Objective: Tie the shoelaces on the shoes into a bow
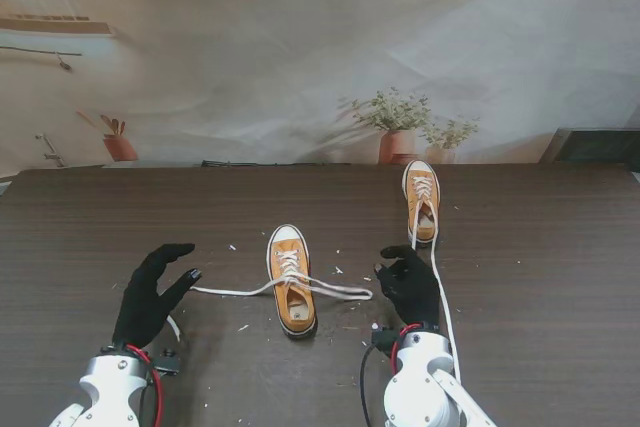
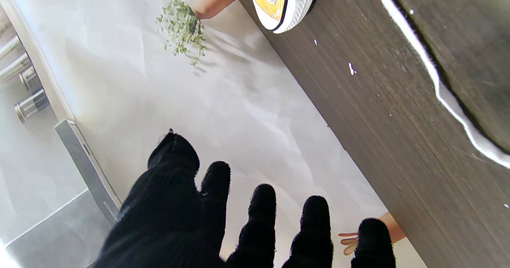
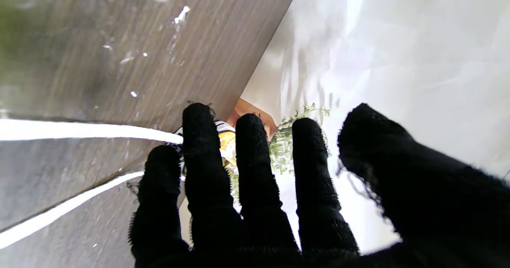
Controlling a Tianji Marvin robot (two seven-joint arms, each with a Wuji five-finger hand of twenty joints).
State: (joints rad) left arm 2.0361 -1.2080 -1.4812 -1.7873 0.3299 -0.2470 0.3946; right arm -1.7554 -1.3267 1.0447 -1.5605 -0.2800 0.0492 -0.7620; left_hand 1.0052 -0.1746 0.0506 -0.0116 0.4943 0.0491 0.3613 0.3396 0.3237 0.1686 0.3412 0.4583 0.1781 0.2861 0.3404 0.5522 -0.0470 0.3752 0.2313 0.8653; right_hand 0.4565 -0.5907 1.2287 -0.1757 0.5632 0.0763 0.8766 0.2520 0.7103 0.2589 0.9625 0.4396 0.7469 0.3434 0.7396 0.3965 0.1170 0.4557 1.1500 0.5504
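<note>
Two yellow sneakers with white toe caps stand on the dark wooden table. The nearer shoe (image 1: 291,293) has its white lace (image 1: 230,292) untied, one end trailing left and the other right (image 1: 345,293). My left hand (image 1: 150,292), in a black glove, is open, its thumb tip close to that lace's left end. The farther shoe (image 1: 421,200) sends a long lace (image 1: 444,312) toward me past my right hand (image 1: 410,285), which is open beside it. The left wrist view shows a toe cap (image 2: 285,5) and a lace (image 2: 438,89). In the right wrist view, fingers (image 3: 255,168) partly hide a shoe (image 3: 227,140).
Small white flecks (image 1: 338,270) are scattered on the table around the nearer shoe. A printed backdrop with potted plants (image 1: 398,132) rises behind the table's far edge. A dark box (image 1: 597,145) sits at the far right corner.
</note>
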